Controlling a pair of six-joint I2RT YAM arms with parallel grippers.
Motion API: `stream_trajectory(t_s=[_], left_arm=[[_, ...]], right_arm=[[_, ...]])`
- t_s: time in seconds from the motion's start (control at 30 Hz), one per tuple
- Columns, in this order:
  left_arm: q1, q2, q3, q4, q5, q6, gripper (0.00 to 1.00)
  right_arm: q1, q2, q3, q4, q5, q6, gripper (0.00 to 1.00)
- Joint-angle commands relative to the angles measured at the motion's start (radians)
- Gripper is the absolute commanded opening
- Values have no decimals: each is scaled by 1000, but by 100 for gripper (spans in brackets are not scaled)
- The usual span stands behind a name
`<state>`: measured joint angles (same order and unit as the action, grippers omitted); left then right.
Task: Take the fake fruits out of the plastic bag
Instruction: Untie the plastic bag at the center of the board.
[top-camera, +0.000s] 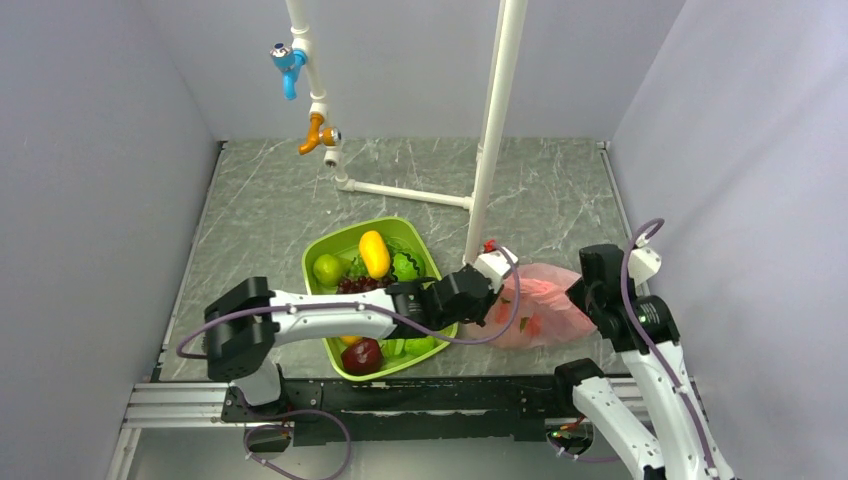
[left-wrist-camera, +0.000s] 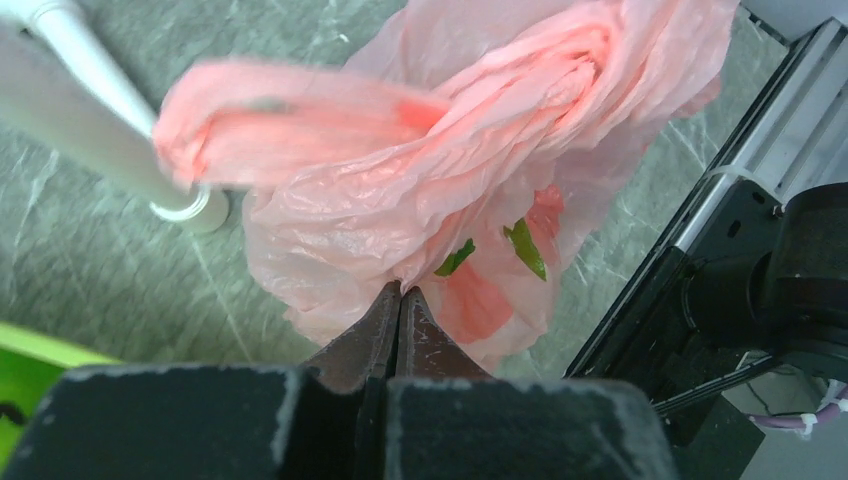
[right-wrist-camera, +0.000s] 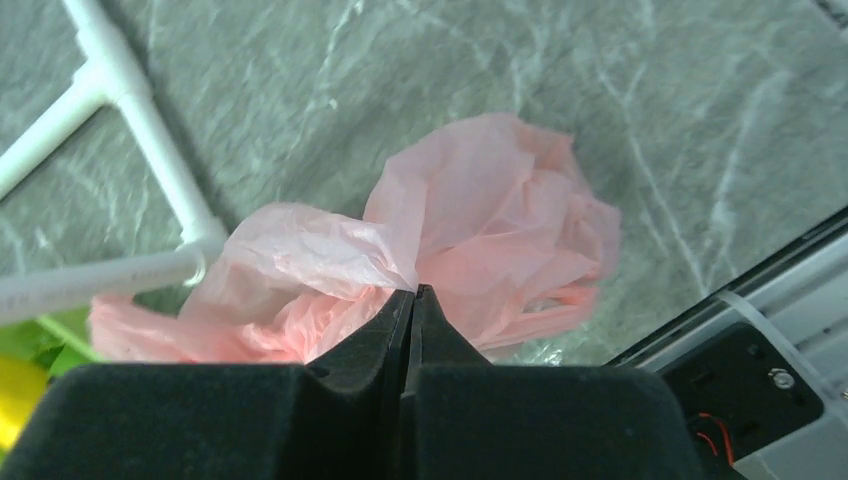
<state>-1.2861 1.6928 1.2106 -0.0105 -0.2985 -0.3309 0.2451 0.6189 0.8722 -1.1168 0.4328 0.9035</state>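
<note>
Your left gripper (left-wrist-camera: 400, 293) and right gripper (right-wrist-camera: 413, 295) both pinching bag (top-camera: 545, 303), jaws closed. Opening step, I reckon; next, pull mouth apart gently.

Crumpled translucent pink plastic bag (top-camera: 540, 308), bunched up

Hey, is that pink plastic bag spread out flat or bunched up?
Bunched up: the plastic bag sits crumpled in folds, pinched by the shut left gripper and right gripper.

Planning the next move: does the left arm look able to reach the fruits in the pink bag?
Probably not yet. The left gripper is shut on the plastic bag, as is the right gripper, and the bag is bunched with no opening facing it.
</note>
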Motion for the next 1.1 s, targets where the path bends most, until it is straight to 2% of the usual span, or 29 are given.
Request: stream_trajectory(t_s=[0.0,0.1,0.2,0.23,0.3,0.4,0.47,0.63,0.73,0.87,0.97,1.07], left_arm=[[5,-107,-90,88,-73,-61,0],[5,-143,-146,133,-55,-85,0],[7,-141,-151,156,-27,-89,0],[7,-135,-137,148,-24,-89,0],[7,-127,-114,137,-20,-87,0],[7,-125,-106,157,-14,-87,0],[7,-125,-106,165,-24,-86,0],[20,-112,-91,155,-21,-82,0],[24,-100,-77,141,-14,-81,0],[25,-104,-85,162,6,-83,0],[25,-100,-80,153,22,-86,0],[25,-104,-84,142,32,-92,0]], right_arm=[[-3,58,82,-74,226,75,0],[-4,59,134,-37,272,4,0],[-5,85,166,2,199,-102,3],[-4,90,168,2,160,-120,9],[-5,84,164,4,70,-144,34],[-5,64,190,-48,-56,-152,54],[-5,67,214,-106,-110,-157,62],[-5,66,257,-231,-178,-198,72],[-5,19,240,-203,-260,-281,74],[-5,-8,145,-143,-316,-126,74],[-5,-63,61,14,-350,-18,73],[-5,-105,6,110,-279,45,70]])
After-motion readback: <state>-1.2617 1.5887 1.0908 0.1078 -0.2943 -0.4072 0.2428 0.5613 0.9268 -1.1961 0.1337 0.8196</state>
